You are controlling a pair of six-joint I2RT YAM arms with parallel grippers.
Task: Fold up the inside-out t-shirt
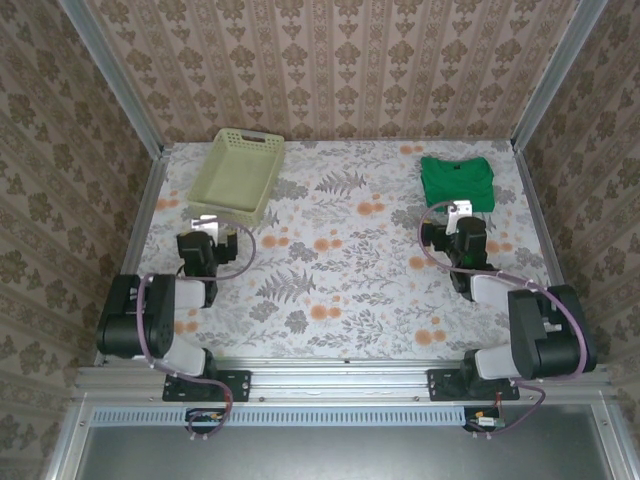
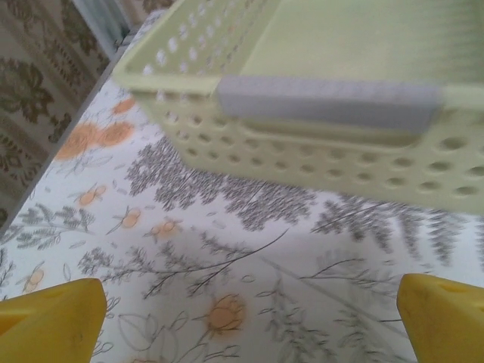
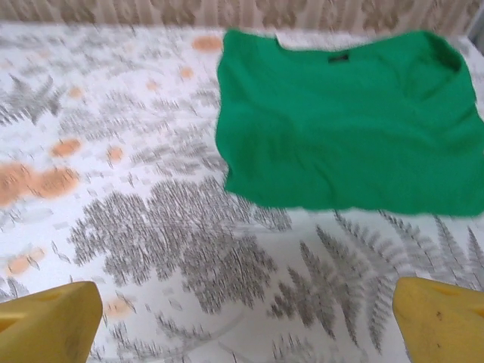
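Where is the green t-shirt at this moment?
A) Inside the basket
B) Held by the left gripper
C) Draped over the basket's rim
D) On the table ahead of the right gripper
D: the t-shirt lies on the table just beyond the open right gripper, well apart from the basket.

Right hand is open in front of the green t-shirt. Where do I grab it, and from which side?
Probably the near-left corner of the green t-shirt, approached from the near side, low over the table. The shirt lies flat, and that corner's hem faces the open right hand with bare table beside it.
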